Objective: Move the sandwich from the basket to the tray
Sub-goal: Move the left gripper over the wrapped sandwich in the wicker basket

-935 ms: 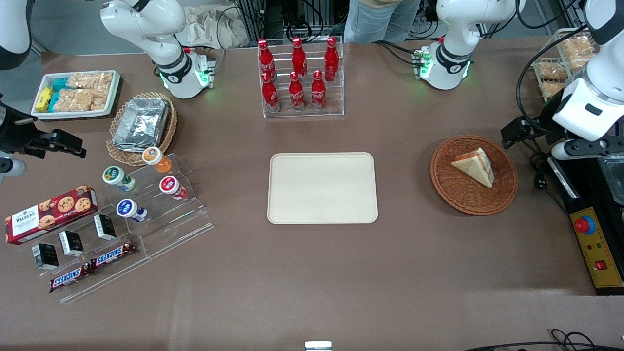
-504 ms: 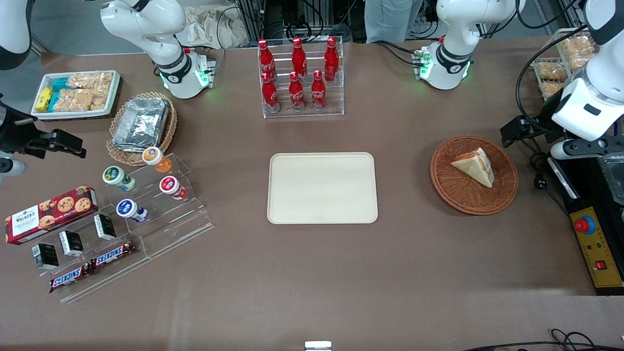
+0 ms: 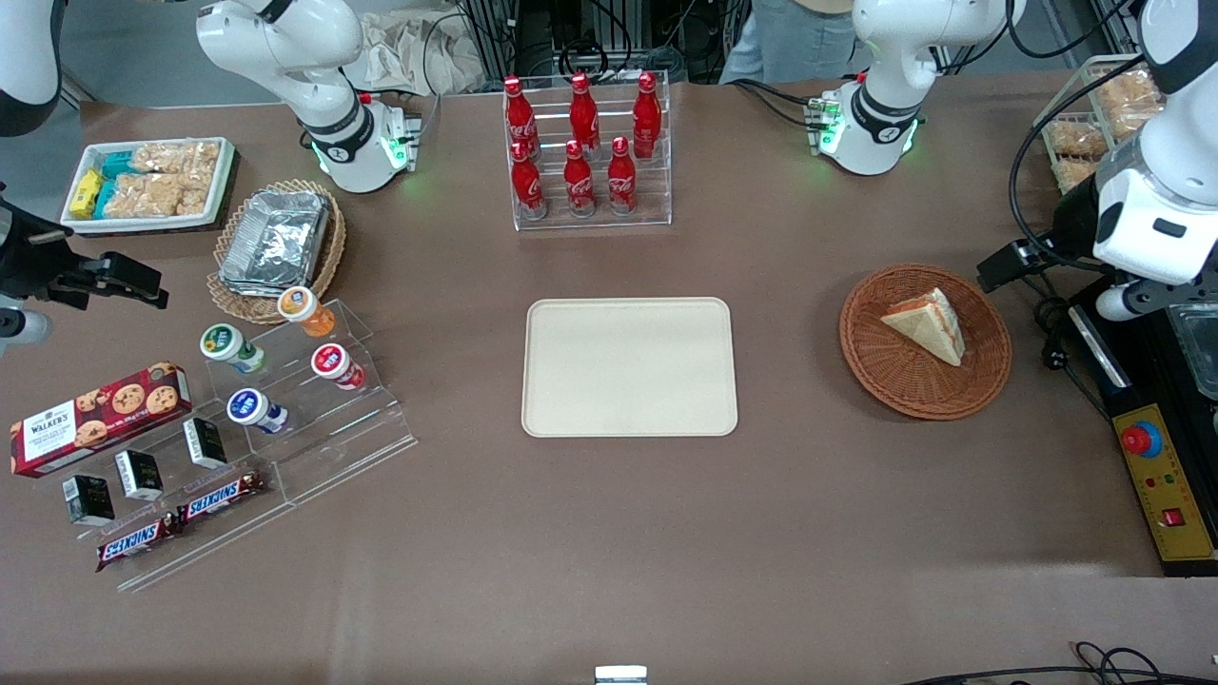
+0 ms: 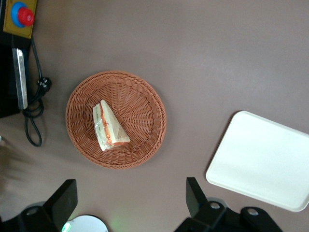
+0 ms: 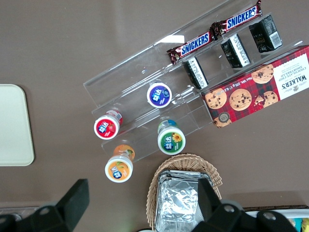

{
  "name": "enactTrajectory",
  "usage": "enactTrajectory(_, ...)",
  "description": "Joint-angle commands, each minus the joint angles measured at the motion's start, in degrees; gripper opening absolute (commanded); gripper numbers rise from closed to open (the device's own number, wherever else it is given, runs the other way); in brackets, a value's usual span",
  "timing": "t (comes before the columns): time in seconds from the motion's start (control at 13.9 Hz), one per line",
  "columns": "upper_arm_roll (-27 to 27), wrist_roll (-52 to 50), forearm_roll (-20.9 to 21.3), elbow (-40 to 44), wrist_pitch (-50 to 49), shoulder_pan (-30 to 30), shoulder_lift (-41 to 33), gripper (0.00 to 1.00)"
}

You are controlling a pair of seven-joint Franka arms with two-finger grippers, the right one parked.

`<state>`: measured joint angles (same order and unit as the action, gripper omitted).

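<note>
We see the sandwich (image 3: 926, 325) lying in the basket (image 3: 894, 381), toward the working arm's end of the table. The tray (image 3: 629, 366) sits in the middle with nothing on it, well apart from the basket. From the front, the gripper (image 3: 1011, 259) hangs high, just beside the basket's rim. Only the wrist camera shows its two black fingers (image 4: 194, 196) spread wide with nothing between them. That camera looks down on the sandwich (image 4: 108, 126) and its orange stripe.
</note>
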<state>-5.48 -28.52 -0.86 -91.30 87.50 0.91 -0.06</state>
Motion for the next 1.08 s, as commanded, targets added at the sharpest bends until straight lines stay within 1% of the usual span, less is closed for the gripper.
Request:
enactTrajectory(0.0,0.3,-8.3,1.5,-0.6,-2.4,-0.5,-1.2,1.0)
enactTrajectory(0.07,0.0,-10.6,5.0,-3.1,-1.7,-0.4,-2.8,1.0)
enactTrajectory(0.22,0.2,-12.9,5.3,-6.2,-1.4,-0.5,-5.5,1.0)
enactTrajectory(0.36,0.2,-18.9,5.3,-9.4,-1.3,-0.5,-7.7,1.0)
enactTrajectory(0.5,0.3,-21.0,4.4,-14.1,0.1,-1.3,-10.9,1.0)
enactTrajectory(0.72,0.4,-22.5,1.3,-24.8,5.8,-4.4,-18.4,1.0)
enactTrajectory(0.86,0.5,-24.2,0.8,-31.3,10.8,-4.5,-22.6,1.0)
enactTrajectory(1.01,0.5,-25.8,0.2,-33.6,12.7,-4.5,-23.6,1.0)
